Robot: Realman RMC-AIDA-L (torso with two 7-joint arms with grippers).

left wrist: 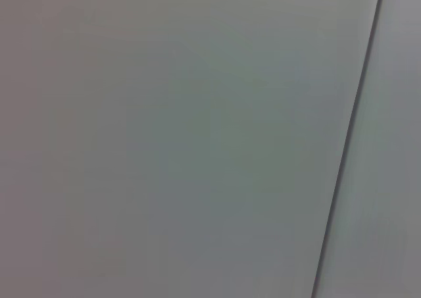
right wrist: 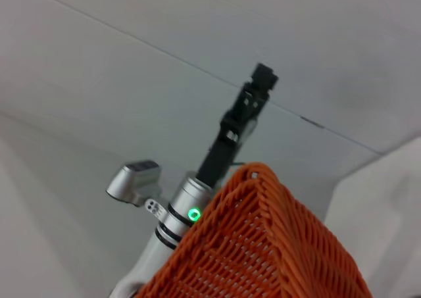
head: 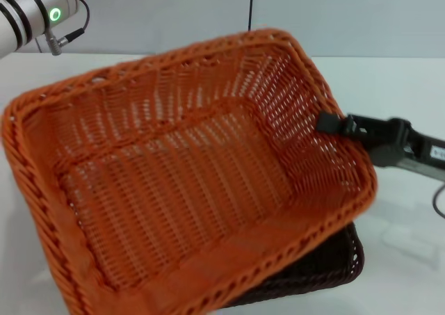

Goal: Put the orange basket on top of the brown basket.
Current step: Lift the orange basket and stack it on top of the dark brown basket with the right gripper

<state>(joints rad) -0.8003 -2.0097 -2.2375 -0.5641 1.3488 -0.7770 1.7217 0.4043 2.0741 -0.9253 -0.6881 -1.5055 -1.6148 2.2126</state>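
inspector a: right tool [head: 332, 125] is clamped on the right-hand rim of the orange basket [head: 188, 176], fingers pinching the braided edge. the basket is lifted and tilted, filling most of the head view, over the brown basket [head: 327, 266], of which only one corner shows beneath its near right side.

inspector b: and the left tool [right wrist: 263, 77]?

inspector a: raised well clear at the robot's left, pointing up toward the wall; whether its fingers are parted, i cannot tell.

inspector b: risks?

inspector a: in my judgement, a single-edge grip on a wide tray lets it swing or slip. set down tilted or offset, it may catch the lower rim and sit crooked, or push the brown basket along the white desk [head: 410, 85].

inspector b: construction?

inspector a: both rectangular, woven wicker-style, open lattice, flared sides, braided rims. orange one bright, lower one near black.
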